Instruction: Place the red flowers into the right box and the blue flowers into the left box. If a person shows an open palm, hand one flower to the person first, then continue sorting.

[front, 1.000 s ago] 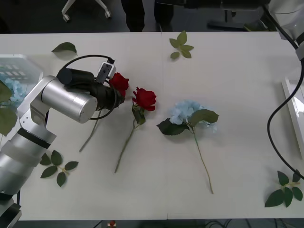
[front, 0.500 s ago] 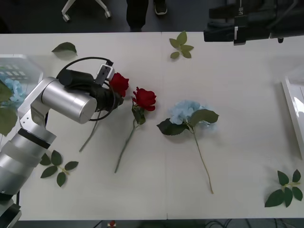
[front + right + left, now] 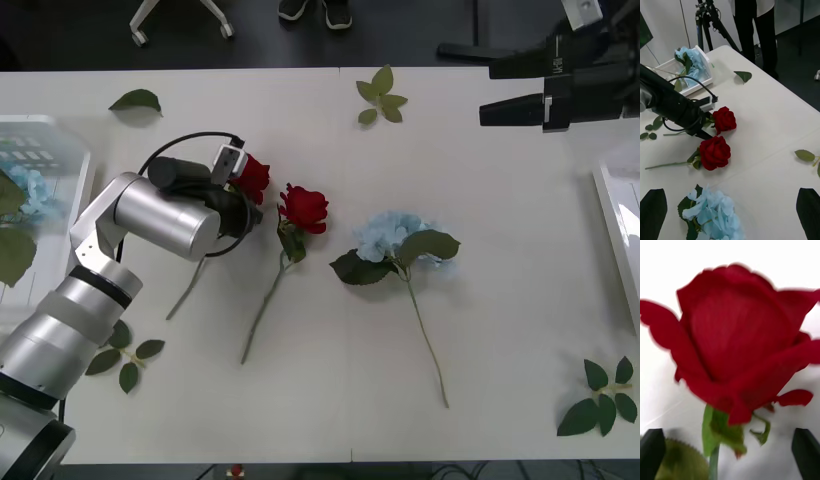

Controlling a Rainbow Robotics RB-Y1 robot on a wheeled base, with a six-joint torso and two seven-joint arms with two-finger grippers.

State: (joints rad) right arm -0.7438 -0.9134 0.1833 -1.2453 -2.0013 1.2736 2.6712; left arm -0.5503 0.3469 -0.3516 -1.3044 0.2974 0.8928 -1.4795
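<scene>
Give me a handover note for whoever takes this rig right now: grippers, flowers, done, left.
Left gripper: open, straddling the stem of the left rose just below its bloom, nothing gripped yet.
Right gripper: open, raised over the table's far right side.
On the table: the left rose, a second rose beside it, and a blue hydrangea right of both.
Done: blue flowers already lie in the left box.
Left: both roses go into the right box, the hydrangea into the left box.

red roses (image 3: 305, 208): 2 | blue hydrangeas (image 3: 392, 237): 1 on table
</scene>
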